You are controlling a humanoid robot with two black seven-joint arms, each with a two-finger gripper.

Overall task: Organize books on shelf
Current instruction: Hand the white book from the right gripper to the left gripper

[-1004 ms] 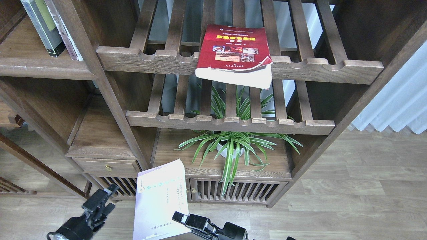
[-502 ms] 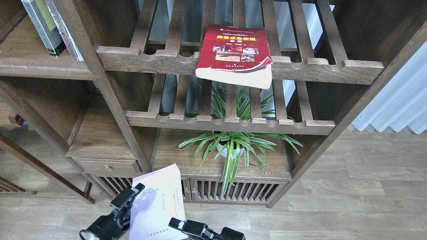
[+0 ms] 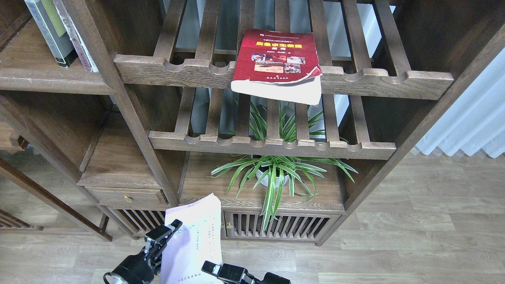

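Observation:
The thin lavender-white book (image 3: 195, 240) is held upright low in the view, in front of the cabinet base. My right gripper (image 3: 213, 270) is shut on its lower right edge. My left gripper (image 3: 165, 230) is at the book's upper left edge, with its jaws apart on either side of that edge. The thick red book (image 3: 276, 59) lies flat on the upper slatted rack, its curled corner hanging over the front rail. The black-edged book with a green panel (image 3: 49, 27) stands on the solid dark-brown shelf (image 3: 43, 81) at the upper left.
Another pale book (image 3: 77, 37) leans beside the green one. Two slatted racks (image 3: 272, 144) fill the middle bay. A potted spider plant (image 3: 272, 173) stands on the cabinet top below them. A small drawer (image 3: 126, 195) is at the left, a white curtain (image 3: 473, 118) at the right.
My left gripper has moved right from the lower left to the lavender-white book's left edge. The book has shifted slightly and tilted. The right gripper has stayed put.

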